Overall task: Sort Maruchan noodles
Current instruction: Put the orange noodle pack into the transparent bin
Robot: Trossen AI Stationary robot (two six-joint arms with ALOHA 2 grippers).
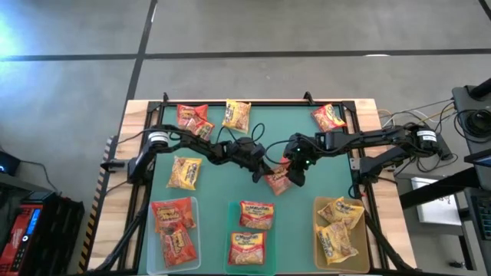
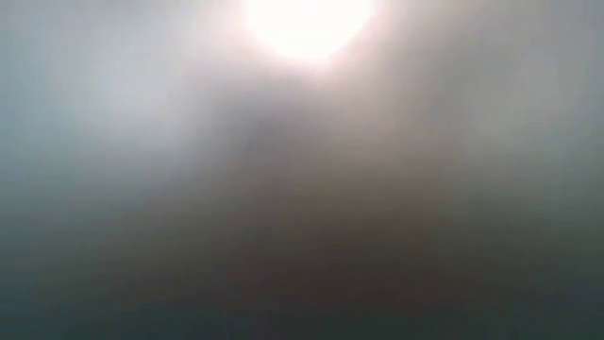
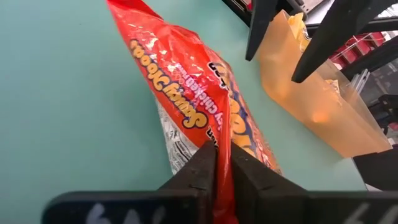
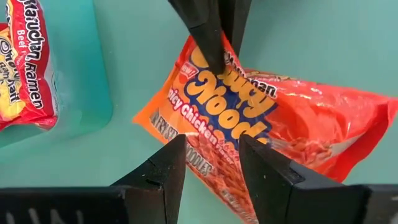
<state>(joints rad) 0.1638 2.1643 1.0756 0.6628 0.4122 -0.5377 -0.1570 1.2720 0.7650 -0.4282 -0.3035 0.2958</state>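
An orange-red Maruchan packet (image 1: 278, 181) is at the table's middle, between both grippers. My left gripper (image 1: 263, 170) comes in from the left and is shut on it (image 3: 222, 149). My right gripper (image 1: 295, 176) comes in from the right and is open. Its two fingers (image 4: 168, 171) stand just short of the packet (image 4: 261, 124), one on either side of its near edge, and I see no touch. Loose packets lie at the far left (image 1: 193, 119), far middle (image 1: 236, 115), far right (image 1: 328, 117) and left (image 1: 184, 172). The low view shows only blur. My left gripper pinches the packet's end edge (image 3: 219, 134) between its two fingers. The fingers slant down from the table's left. In the right wrist view they sit on the packet's corner (image 4: 214, 59). The packet stands tilted up on its side, stretching away from the fingers; whether its lower edge rests on the table I cannot tell.
Three shallow bins stand along the near edge: a clear one at the left with red packets (image 1: 173, 230), a green one in the middle with two packets (image 1: 253, 234), and a yellow one at the right with yellow packets (image 1: 341, 230). The yellow bin is nearer the near edge than the grippers (image 3: 311, 87), and to their right.
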